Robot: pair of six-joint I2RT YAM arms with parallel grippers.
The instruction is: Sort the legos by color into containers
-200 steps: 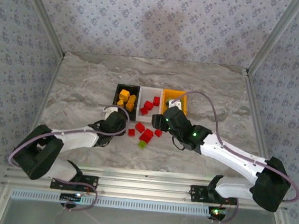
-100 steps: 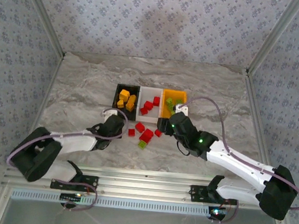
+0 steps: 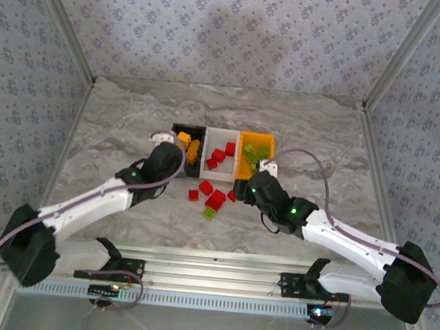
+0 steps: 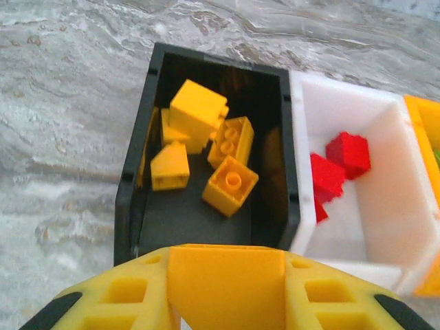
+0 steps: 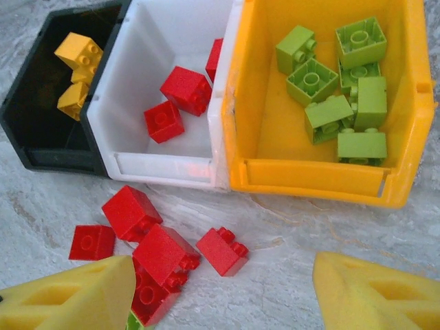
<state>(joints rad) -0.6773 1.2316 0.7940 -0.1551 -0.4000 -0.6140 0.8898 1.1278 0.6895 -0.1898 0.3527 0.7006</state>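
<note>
Orange-yellow lego [image 4: 227, 297] pinched in outstretched left gripper [image 4: 227, 273] over black bin [image 4: 132, 180].

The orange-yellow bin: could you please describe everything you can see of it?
The orange-yellow bin is a glossy plastic, open-topped rectangular box standing upright on the marble-look table, at the right end of the row of bins. One side wall touches the white bin. Several lime green legos lie loose inside.

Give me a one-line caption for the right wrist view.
Open right gripper over loose red legos; green legos lie in the orange-yellow bin.
</note>
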